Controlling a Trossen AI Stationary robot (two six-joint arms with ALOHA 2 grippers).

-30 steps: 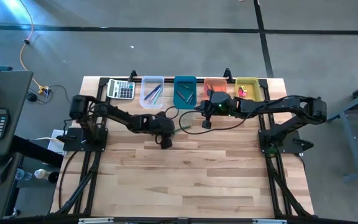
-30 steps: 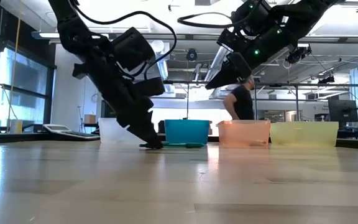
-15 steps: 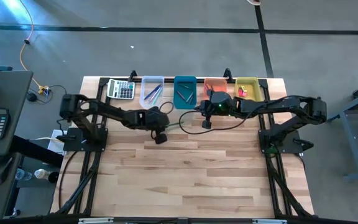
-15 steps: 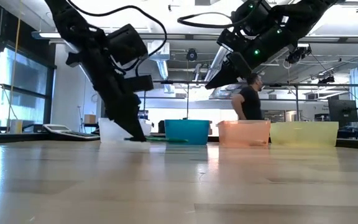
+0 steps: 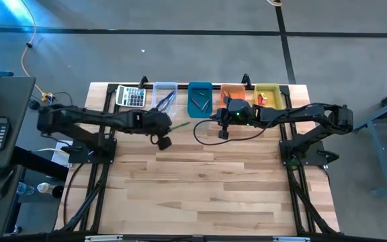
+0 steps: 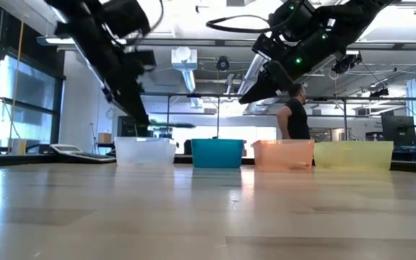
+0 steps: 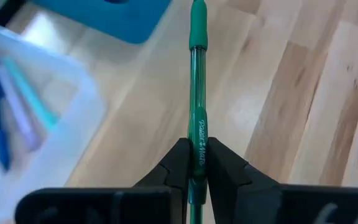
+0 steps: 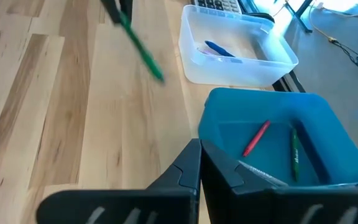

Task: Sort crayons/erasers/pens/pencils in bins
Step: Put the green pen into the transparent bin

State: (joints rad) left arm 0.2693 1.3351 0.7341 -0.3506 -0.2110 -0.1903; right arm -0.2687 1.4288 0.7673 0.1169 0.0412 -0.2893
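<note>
left gripper (image 7: 194, 163) is pinched on a green pen (image 7: 196, 93) – pen sticks out past the fingertips, up off the desk near the clear bin (image 5: 164, 98) at the far edge – while the right gripper (image 8: 199, 163) hangs closed, empty, by the blue bin (image 5: 199, 99).

Four bins (image 5: 200, 98) sit in a row at the top of the worktop (image 5: 200, 181) (clear, blue, orange, yellow). One green pen (image 7: 197, 118) is in the air. One calculator (image 5: 131, 97) sits beside them.
</note>
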